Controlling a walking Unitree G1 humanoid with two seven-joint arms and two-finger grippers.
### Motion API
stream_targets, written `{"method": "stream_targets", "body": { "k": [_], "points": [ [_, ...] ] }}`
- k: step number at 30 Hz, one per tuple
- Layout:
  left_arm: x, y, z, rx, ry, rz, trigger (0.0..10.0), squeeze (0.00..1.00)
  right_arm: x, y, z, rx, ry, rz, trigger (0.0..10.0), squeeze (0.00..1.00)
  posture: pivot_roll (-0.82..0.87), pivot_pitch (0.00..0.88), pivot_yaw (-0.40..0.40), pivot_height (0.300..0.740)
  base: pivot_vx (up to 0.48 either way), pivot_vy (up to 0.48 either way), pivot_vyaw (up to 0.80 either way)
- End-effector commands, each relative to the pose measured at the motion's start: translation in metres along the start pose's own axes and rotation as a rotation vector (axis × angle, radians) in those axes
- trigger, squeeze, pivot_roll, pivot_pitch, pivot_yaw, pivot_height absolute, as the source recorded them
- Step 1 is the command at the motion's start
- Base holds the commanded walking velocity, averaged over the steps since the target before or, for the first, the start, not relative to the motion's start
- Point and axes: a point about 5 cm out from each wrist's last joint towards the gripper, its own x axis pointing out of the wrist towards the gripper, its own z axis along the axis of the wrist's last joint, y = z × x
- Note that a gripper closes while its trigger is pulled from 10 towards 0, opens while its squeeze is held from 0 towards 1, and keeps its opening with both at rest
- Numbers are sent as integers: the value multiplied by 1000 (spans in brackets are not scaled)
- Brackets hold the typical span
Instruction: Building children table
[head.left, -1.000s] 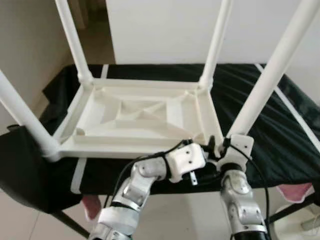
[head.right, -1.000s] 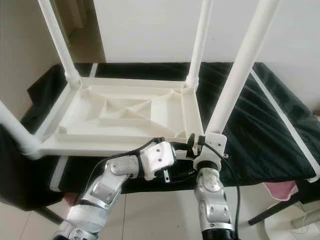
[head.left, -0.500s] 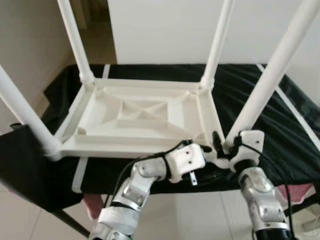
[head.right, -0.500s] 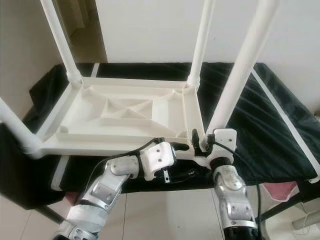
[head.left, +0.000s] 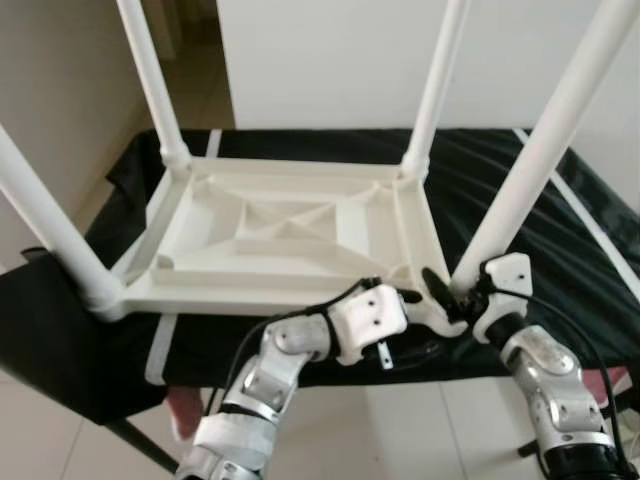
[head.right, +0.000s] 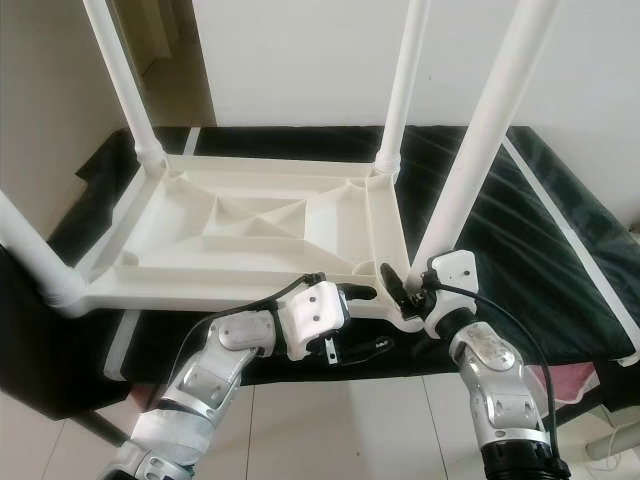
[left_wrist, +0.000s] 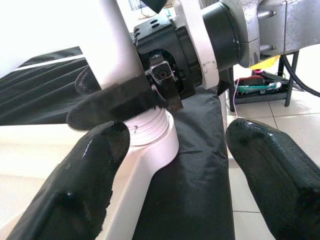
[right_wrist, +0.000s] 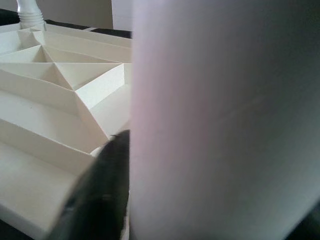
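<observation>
Table (head.left: 290, 235): laid upside down on black-covered tabletop (head.left: 560, 260), four legs up | near-right leg (head.left: 545, 150): between open fingers of right end effector at its base, presumably for seating in the socket | left end effector (left_wrist: 170, 165): fingers spread, holding nothing, beside that corner.

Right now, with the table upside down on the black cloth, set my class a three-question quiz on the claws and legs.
1. True or false: all four legs are fitted to the table.
2. Which claw is round the near right leg: A left, B right?
3. Fill in: the left claw is ____.

Key: 1 true. 2 B, the right claw is open round the leg's base. 3 open, by that corner.
</observation>
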Motion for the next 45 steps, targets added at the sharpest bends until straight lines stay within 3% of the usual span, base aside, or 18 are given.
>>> {"method": "stream_targets", "body": {
  "k": [1,8,9,10,11,17,22,34,45],
  "points": [
    [-1,5,1,-1,4,90,10000,0,1,-1,-3,-2,12,14,0,0,-72,0,-10,740,0,0,0],
    [-2,5,1,-4,6,91,10000,0,-1,0,-9,17,33,32,0,0,-74,0,-9,740,0,0,0],
    [-2,6,1,-5,5,92,10000,0,-2,0,-9,18,37,33,1529,0,-76,0,-7,740,0,0,0],
    [-2,6,1,-5,5,92,10000,0,-2,0,-9,18,37,33,1529,0,-76,0,-7,740,0,0,0],
    [-2,6,2,-6,4,93,10000,0,-2,0,-10,20,42,31,10000,0,-78,0,-7,740,0,0,0],
    [-2,6,1,-9,5,95,10000,0,-3,1,-12,36,51,19,10000,0,-85,0,-5,740,0,0,0],
    [-1,5,1,-19,4,95,10000,0,-4,1,-15,37,78,-87,10000,0,-91,7,-8,740,0,0,0],
    [0,4,2,-31,-2,98,10000,0,-6,8,-11,73,71,-186,10000,0,-103,18,-16,740,0,0,0],
    [2,5,3,-35,-9,102,10000,0,-11,18,-24,121,151,-496,10000,0,-110,18,-20,740,0,0,0]
  ]
}}
